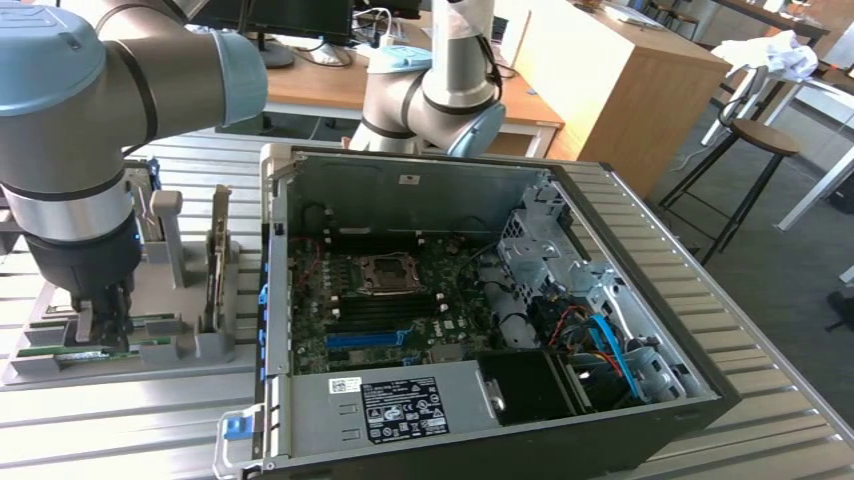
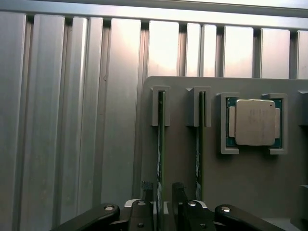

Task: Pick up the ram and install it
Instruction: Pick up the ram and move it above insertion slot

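The ram [image 2: 161, 134] is a thin green stick standing on edge in a slot of the grey holder [image 2: 250, 192]. A second, alike stick [image 2: 198, 144] stands in the slot beside it. My gripper [image 2: 162, 192] is open, and its black fingers [image 2: 147, 191] straddle the near end of the ram, one on each side. In the exterior view the gripper [image 1: 104, 325] is lowered onto the holder [image 1: 200, 350] at that view's left, with a green stick end [image 1: 83, 354] showing under it.
A processor chip [image 2: 254, 122] lies in a pocket of the holder. An upright expansion card [image 1: 220, 255] stands on the holder. The open computer case [image 1: 441, 170] with its motherboard [image 1: 400, 300] and blue slot [image 1: 363, 338] lies to the exterior view's right. A stool [image 1: 761, 140] stands beyond the ribbed metal table.
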Tool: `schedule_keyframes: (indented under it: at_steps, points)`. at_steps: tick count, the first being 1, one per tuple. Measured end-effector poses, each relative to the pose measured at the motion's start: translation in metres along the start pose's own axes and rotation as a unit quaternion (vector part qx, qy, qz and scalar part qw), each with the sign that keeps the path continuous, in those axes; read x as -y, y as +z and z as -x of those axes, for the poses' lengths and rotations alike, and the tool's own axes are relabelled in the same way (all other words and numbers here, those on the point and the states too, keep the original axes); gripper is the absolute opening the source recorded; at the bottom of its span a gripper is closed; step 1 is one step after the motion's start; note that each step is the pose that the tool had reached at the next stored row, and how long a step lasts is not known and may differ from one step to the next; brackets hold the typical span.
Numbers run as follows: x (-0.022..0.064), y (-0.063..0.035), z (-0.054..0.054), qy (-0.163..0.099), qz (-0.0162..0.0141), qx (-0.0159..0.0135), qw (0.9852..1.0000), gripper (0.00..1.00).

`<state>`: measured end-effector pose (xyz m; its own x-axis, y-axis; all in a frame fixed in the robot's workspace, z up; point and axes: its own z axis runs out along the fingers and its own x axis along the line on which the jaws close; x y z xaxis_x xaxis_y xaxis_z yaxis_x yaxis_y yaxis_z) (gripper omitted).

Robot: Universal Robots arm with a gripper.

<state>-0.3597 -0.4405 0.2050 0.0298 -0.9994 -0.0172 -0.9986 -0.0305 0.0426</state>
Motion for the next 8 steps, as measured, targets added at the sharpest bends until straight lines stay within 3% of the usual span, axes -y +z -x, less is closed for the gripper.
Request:
schedule_keyframes:
  at_steps: [8]
  points:
    - [-0.0001, 0.0, -0.0024, 0.0, -0.0001, 0.0001, 1.0, 0.3]
